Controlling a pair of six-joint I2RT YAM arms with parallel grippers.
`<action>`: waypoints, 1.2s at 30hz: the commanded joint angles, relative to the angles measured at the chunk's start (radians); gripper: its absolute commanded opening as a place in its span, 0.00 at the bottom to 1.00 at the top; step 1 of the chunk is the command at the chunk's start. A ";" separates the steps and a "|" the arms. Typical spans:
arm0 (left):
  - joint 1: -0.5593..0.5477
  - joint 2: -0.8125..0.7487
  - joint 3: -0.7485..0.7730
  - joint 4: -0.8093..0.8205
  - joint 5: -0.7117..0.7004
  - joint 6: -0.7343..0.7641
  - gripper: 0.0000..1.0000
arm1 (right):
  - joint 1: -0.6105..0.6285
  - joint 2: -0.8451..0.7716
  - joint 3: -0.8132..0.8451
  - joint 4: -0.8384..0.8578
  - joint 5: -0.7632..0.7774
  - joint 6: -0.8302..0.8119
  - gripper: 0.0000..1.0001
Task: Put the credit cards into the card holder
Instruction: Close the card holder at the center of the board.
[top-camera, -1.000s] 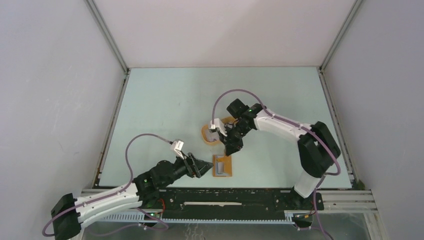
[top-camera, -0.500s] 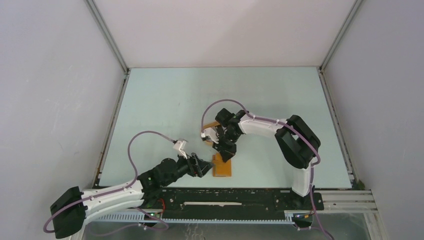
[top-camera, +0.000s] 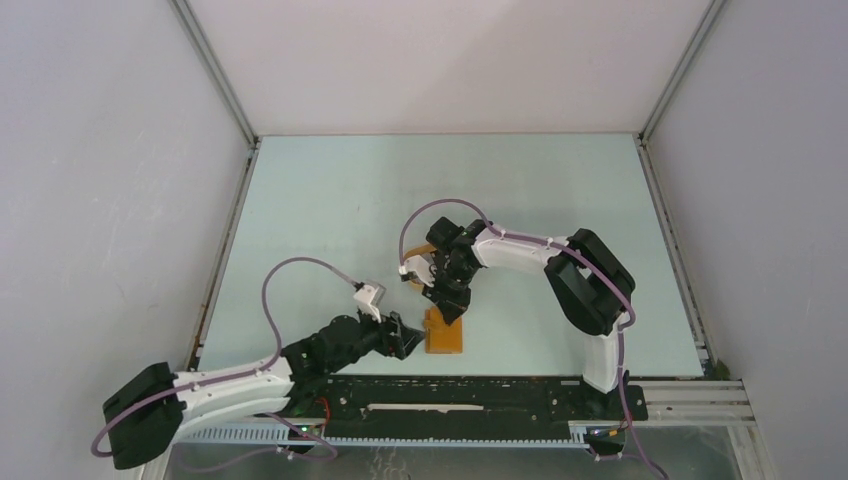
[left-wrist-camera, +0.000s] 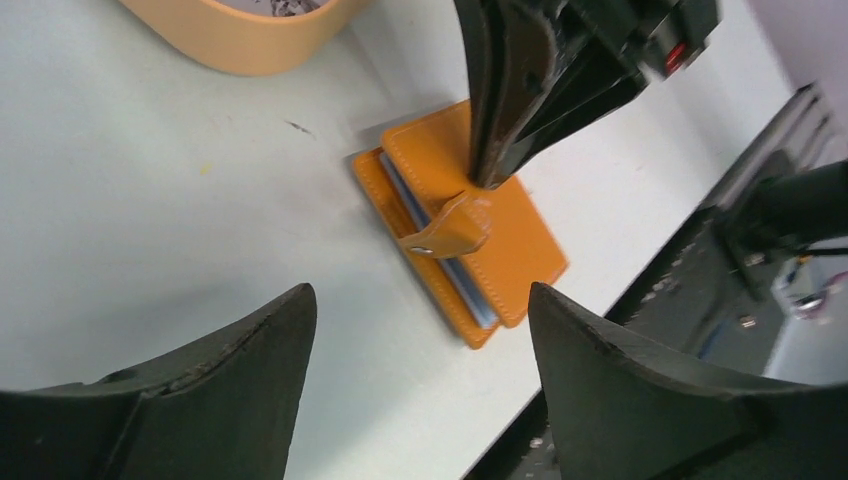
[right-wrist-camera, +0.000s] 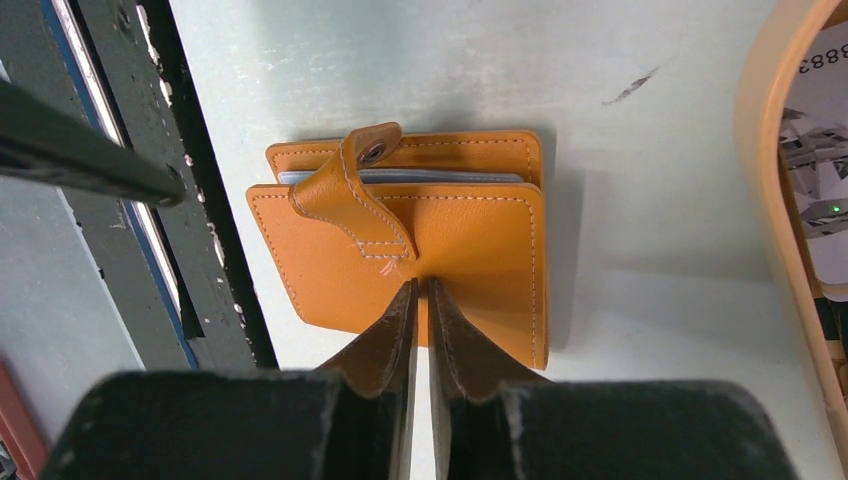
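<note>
The right fingers (right-wrist-camera: 385, 345) are clenched almost together, tips pressing the folded card holder (right-wrist-camera: 480, 250) by the desk's (right-wrist-camera: 400, 70) near edge. Credit cards (right-wrist-camera: 450, 177) sit inside, and the left fingers (left-wrist-camera: 230, 370) are spread wide beside it.

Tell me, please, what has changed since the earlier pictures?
The right claw swung toward the near edge and down onto the card holder, narrowing; the holder, open before, now lies folded shut. The left claw stayed open beside it.
</note>
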 joint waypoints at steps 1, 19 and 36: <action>0.009 0.103 0.036 0.141 0.033 0.213 0.83 | 0.003 0.037 0.021 0.008 0.057 -0.016 0.16; 0.035 0.419 0.172 0.254 0.194 0.429 0.54 | 0.003 0.041 0.027 -0.011 0.034 -0.024 0.16; 0.037 0.376 0.260 -0.091 0.031 0.341 0.17 | 0.002 0.050 0.034 -0.024 0.054 -0.025 0.16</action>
